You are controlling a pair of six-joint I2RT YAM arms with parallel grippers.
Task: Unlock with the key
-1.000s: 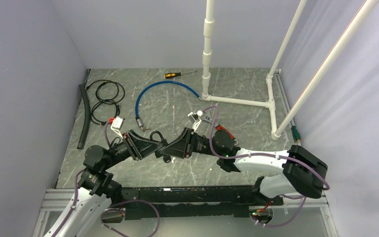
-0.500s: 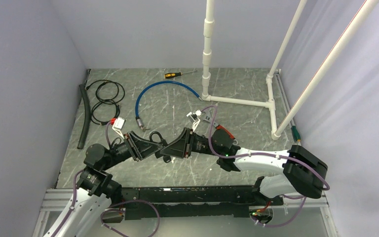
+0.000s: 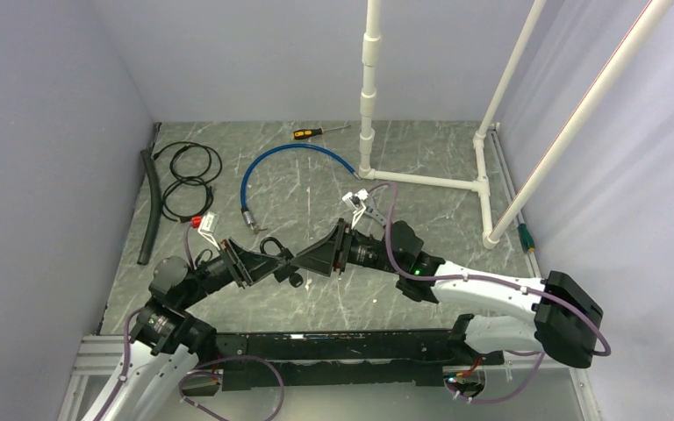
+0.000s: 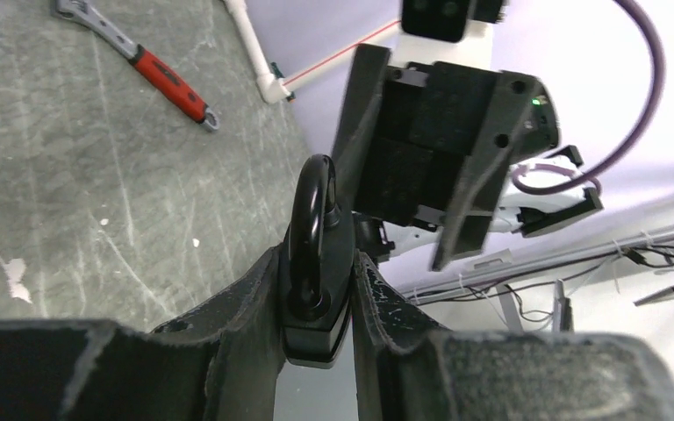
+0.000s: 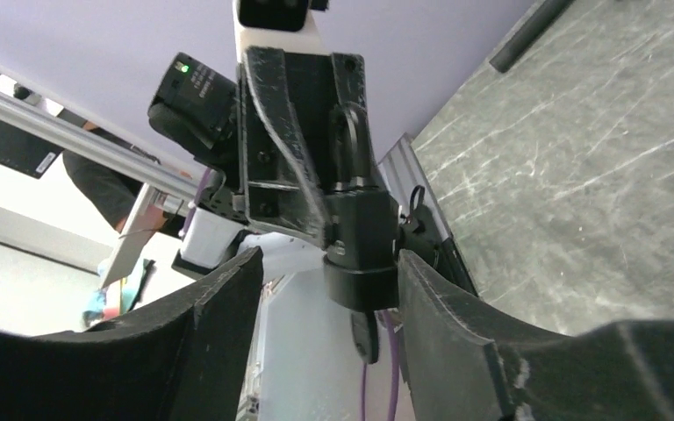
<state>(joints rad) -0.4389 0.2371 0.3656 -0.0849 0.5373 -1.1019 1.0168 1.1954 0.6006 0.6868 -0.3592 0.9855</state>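
Observation:
My left gripper (image 3: 274,260) is shut on a black padlock (image 4: 318,263) and holds it above the table, the shackle (image 4: 311,197) pointing to the back of the table. My right gripper (image 3: 314,260) faces it, jaws open. In the right wrist view the padlock (image 5: 360,254) sits between my open fingers (image 5: 228,298), close to the right one. A dark key (image 5: 364,338) sticks out of the padlock's bottom, with no finger on it. The right gripper (image 4: 439,158) also shows in the left wrist view, just beyond the shackle.
A red-handled wrench (image 4: 171,83) lies on the table behind the grippers. A blue hose (image 3: 290,162), a screwdriver (image 3: 316,132), black cables (image 3: 184,175) and a black tube (image 3: 147,206) lie at the back left. A white pipe frame (image 3: 430,180) stands at the back right.
The right arm has stretched out, its elbow swinging to the right, and its wrist has turned. The left gripper and the padlock have shifted slightly down.

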